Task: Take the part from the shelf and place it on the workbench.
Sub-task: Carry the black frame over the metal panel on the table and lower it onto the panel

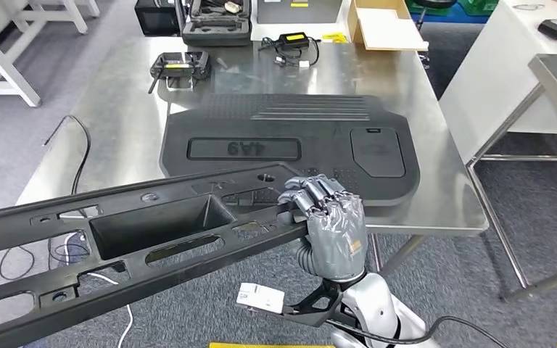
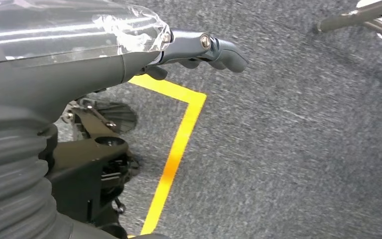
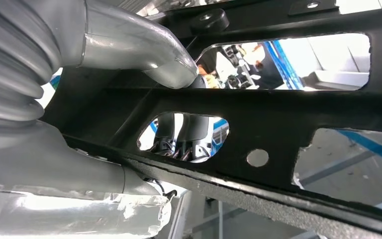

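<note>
Steel workbench (image 1: 116, 94) on grey carpet carries a broad black moulded cover (image 1: 290, 141). Right hand (image 1: 331, 225) clamps the long black slotted plastic part (image 1: 123, 239) at the bench's near edge. Left hand (image 2: 199, 47) hangs over carpet, fingers curled, holding nothing.

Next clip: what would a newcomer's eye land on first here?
The long black frame part, slanting across the lower left of the head view, gripped at its end by the right hand. Behind it, a large black cover lies flat on the steel workbench.
</note>
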`<state>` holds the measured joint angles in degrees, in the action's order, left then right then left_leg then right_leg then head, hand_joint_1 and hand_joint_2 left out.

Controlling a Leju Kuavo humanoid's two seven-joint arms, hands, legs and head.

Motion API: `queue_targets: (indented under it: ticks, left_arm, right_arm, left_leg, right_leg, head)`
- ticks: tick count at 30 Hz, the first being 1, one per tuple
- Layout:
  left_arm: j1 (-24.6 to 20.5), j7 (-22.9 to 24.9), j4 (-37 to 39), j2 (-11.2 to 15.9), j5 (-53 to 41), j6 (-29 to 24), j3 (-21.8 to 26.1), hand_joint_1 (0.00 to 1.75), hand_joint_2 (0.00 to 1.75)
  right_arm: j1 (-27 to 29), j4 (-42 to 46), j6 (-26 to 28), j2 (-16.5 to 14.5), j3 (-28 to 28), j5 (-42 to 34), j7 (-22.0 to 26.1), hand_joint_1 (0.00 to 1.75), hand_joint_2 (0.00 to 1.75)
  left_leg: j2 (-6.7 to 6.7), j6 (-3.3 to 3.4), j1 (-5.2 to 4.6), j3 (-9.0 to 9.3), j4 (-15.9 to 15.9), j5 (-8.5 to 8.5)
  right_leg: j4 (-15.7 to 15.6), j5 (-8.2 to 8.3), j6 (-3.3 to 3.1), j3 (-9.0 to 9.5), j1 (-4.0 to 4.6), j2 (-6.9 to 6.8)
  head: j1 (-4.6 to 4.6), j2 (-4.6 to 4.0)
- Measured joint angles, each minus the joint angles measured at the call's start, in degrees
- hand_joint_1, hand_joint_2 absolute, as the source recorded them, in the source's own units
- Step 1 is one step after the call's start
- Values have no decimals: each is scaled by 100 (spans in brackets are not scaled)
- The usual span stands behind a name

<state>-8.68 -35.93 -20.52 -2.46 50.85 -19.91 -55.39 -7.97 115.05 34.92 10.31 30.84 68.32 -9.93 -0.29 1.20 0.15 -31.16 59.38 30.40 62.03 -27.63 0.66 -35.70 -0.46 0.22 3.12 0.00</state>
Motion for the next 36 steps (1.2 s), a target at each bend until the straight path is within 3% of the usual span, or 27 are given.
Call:
queue_targets:
  ticks: [3,18,36]
  left_arm:
    - [8,37,0,-1,14,-28,-1,0,175]
    - [-2,46,0,-1,45,-129,-1,0,175]
    - [4,-103,0,-1,144,-125,0,0,175]
  right_arm:
    - [-85,-1,0,21,-8,4,-9,175,175]
    - [-888,-159,-45,134,-70,-207,-131,175,175]
    - [-1653,-799,76,227,-71,-279,-422,175,175]
  left_leg:
    - [3,-28,-13,-13,18,37]
    - [4,-89,-8,44,-94,14]
    - [4,-89,-15,54,-93,14]
  right_leg:
    - [-192,-20,0,55,17,14]
    - [-194,-58,-54,71,26,15]
    - [-202,-56,-51,91,4,7]
  head:
    - [-4,0]
    - [-3,0]
    - [-2,0]
